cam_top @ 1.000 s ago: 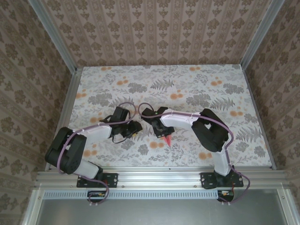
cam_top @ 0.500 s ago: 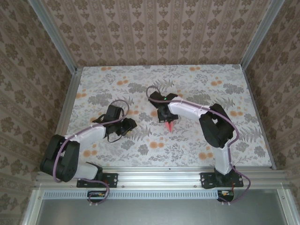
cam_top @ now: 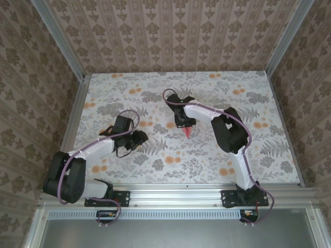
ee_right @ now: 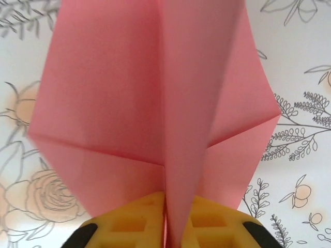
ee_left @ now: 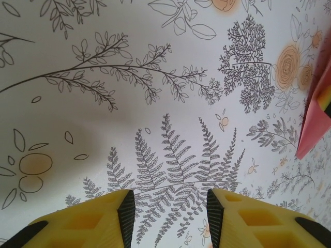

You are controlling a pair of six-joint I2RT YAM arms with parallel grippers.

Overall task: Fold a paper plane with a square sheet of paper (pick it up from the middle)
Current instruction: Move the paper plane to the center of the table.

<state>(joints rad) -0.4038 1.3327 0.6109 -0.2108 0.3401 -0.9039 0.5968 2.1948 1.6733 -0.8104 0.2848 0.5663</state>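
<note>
Pink-red paper, folded into a narrow pointed paper plane (cam_top: 186, 133), is held by the right hand (cam_top: 184, 123) near the middle of the tabletop (cam_top: 124, 85), a little toward the far side. In the top view the pointed end of the plane is directed toward the near edge. In the right wrist view the paper plane (ee_right: 155, 103) is seen from close: its centre crease stands up as a thin ridge, and this ridge is pinched between the two yellow fingers (ee_right: 129, 225) of the right hand (ee_right: 166, 219), which are pressed together on it. The two wings are spread out to both sides of the crease, above the flowered surface. Whether the plane touches the tabletop cannot be told. The left hand (cam_top: 138, 138) is placed well apart from the plane, to the left of it, low over the tabletop. In the left wrist view its yellow fingers (ee_left: 88, 225) are spread, and the left hand (ee_left: 168, 206) is empty; a printed fern (ee_left: 176, 155) is seen on the tabletop (ee_left: 129, 41) through the gap. At the right edge of that view a corner of the paper plane (ee_left: 314, 121) is visible.
</note>
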